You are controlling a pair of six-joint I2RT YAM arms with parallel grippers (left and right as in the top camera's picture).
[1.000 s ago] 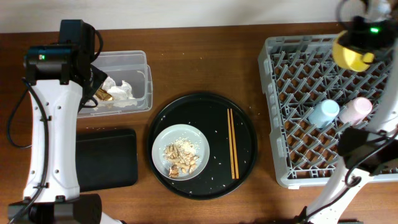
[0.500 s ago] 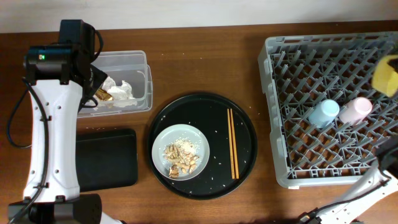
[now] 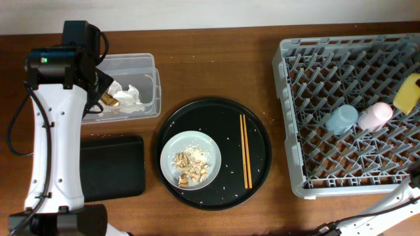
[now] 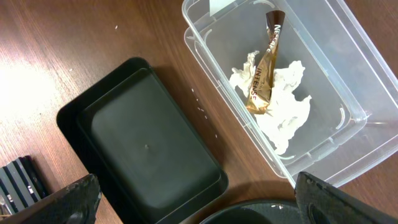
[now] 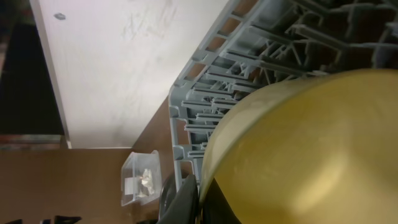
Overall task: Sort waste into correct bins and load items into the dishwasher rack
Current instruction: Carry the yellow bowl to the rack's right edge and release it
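Observation:
The clear tub [image 3: 147, 69] holds crumpled white tissue [image 3: 128, 95] and a brown stick packet [image 4: 264, 68]. My left gripper [image 4: 199, 208] is open and empty, hovering above the gap between the tub [image 4: 348, 112] and the shallow black tray [image 4: 149, 149]. The pale grey bowl [image 3: 172, 145] with crumbly food scraps [image 3: 190, 165] and the chopsticks [image 3: 245, 160] lie on the round black tray. My right gripper [image 5: 200, 202] is shut on the rim of the yellow bowl [image 5: 311, 149], held over the grey rack [image 3: 308, 131] at its right edge [image 3: 408, 93]. The blue cup [image 3: 341, 119] and pink cup [image 3: 374, 116] lie in the rack.
The round black tray [image 3: 259, 131] sits mid-table between the bins and the rack. The shallow black tray [image 3: 111, 167] lies front left. White grains are scattered on the table between the tub and the shallow black tray. A white wall runs behind the table.
My right gripper carried the yellow bowl from the rack's back right corner toward the front along the right edge, and the gripper left the overhead view. The left arm has not moved.

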